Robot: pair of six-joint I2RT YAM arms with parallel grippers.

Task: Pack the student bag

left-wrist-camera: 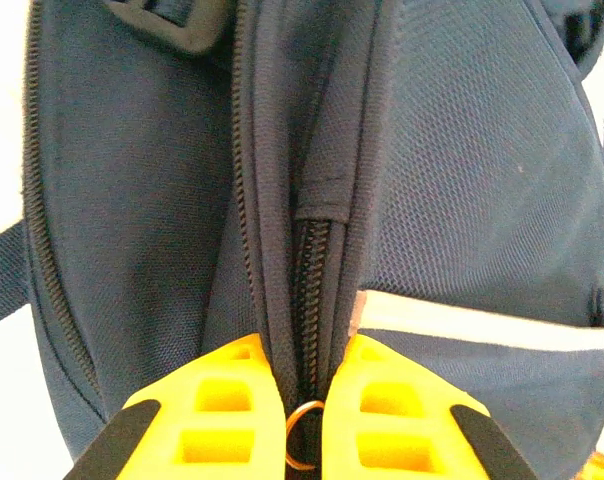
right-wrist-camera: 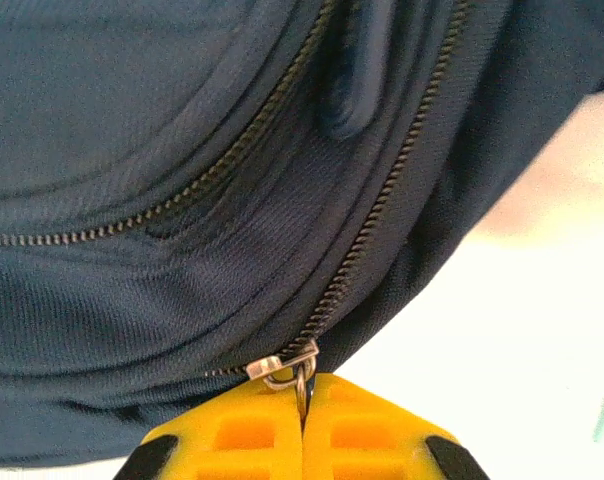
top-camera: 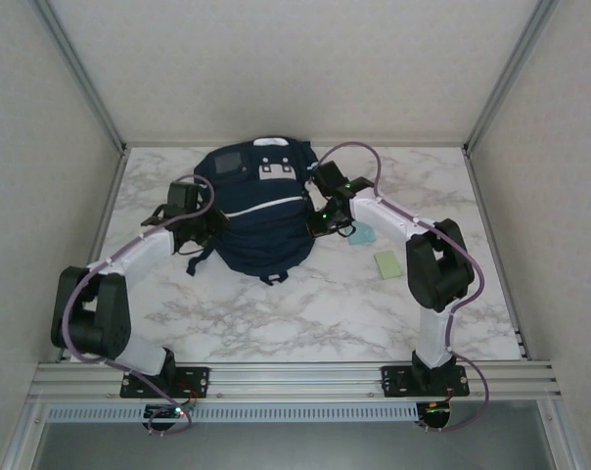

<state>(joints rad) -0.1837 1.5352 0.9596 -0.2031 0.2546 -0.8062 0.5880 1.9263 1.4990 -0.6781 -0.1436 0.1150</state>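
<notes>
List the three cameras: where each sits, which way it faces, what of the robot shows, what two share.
Top external: above and behind the bases, facing down at the table; both arms, student bag between them.
Left wrist: on the left arm, facing the bag's side; left jaws shut on the left-side zip ring.
Right wrist: on the right arm, facing the bag's edge; right jaws shut on the right-side zip ring.
Shared: both wrist views show yellow jaws pinching a ring.

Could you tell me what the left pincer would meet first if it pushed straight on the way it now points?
The bag, at once: the left pincer is shut on a zip ring, and the zip with its navy fabric lies directly ahead, seemingly in contact.
</notes>
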